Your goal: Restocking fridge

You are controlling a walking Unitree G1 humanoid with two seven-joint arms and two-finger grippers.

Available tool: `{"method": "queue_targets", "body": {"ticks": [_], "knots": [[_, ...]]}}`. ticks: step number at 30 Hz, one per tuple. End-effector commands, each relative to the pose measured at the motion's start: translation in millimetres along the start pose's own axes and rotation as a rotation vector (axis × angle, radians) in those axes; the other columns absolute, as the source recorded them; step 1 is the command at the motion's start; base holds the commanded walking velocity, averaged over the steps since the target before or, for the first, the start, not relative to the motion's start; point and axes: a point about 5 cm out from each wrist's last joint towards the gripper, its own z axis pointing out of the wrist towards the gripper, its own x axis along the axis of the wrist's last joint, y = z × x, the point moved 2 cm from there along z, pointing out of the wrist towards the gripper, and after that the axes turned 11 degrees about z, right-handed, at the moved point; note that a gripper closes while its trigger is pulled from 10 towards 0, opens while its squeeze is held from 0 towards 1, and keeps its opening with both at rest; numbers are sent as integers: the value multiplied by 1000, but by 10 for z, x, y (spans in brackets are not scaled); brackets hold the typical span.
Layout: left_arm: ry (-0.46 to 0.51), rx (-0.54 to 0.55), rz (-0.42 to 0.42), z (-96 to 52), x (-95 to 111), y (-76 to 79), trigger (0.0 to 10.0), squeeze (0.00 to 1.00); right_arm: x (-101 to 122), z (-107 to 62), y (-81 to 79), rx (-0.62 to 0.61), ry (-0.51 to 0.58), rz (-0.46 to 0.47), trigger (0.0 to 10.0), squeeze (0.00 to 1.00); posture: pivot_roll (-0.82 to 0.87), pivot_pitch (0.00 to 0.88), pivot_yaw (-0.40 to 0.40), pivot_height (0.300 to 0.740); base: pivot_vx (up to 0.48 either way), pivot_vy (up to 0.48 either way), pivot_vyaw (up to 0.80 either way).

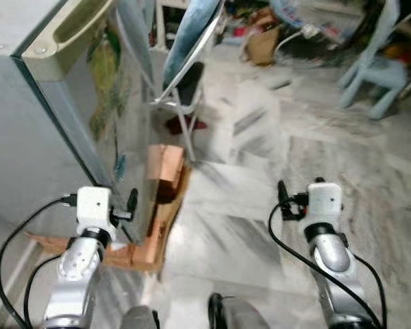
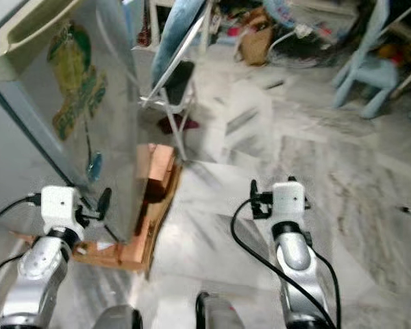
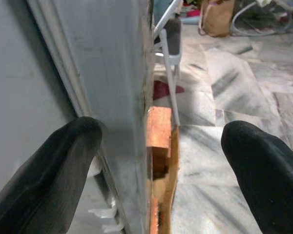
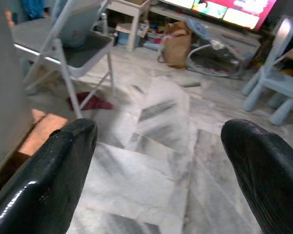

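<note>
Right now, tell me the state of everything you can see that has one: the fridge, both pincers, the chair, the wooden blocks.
Fridge: door shut.
Left pincer: open, holding nothing, raised at the fridge's front corner.
Right pincer: open, holding nothing, raised over bare floor.
Folding chair: unfolded, upright, blue cloth over its back.
Wooden blocks: on a flat base, under the fridge.

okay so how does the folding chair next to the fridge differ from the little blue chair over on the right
The folding chair has thin white metal legs and a dark seat; the blue chair is chunky and light blue all over. The folding chair stands close beside the fridge with blue cloth draped on its back; the blue chair stands away across the floor, nothing draped on it. Both stand upright on the marble floor.
</note>
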Motion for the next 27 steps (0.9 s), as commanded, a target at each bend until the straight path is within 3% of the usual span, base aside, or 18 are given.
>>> {"method": "queue_targets", "body": {"ticks": [1,7,12,17,19,22,23,27], "knots": [[-4,-30,-19,20,5,38,10000,0,-11,-34,30,-8,-7,-2,10000,0,29,164,-43,740,0,0,0],[-1,18,34,123,38,-63,10000,0,-24,-41,17,-5,-13,-2,10000,0,24,164,-42,740,0,0,0],[13,-4,9,195,84,-61,10000,0,-32,-54,26,-8,-18,-2,10000,0,20,166,-49,740,0,0,0],[30,11,34,337,156,-99,10000,0,-60,-90,65,-10,-34,-12,10000,0,18,167,-59,740,0,0,0],[40,19,41,440,206,-131,10000,0,-96,-158,134,-16,-55,-23,10000,0,14,166,-69,740,0,0,0],[44,23,49,464,221,-141,10000,0,-107,-178,151,-18,-61,-26,10000,0,14,166,-69,740,0,0,0],[56,33,53,572,292,-170,10000,0,-147,-263,236,-28,-84,-38,10000,0,7,166,-76,740,0,0,0],[75,52,85,707,417,-201,10000,0,-236,-420,365,-36,-132,-67,10000,0,3,166,-84,740,0,0,0]]}}
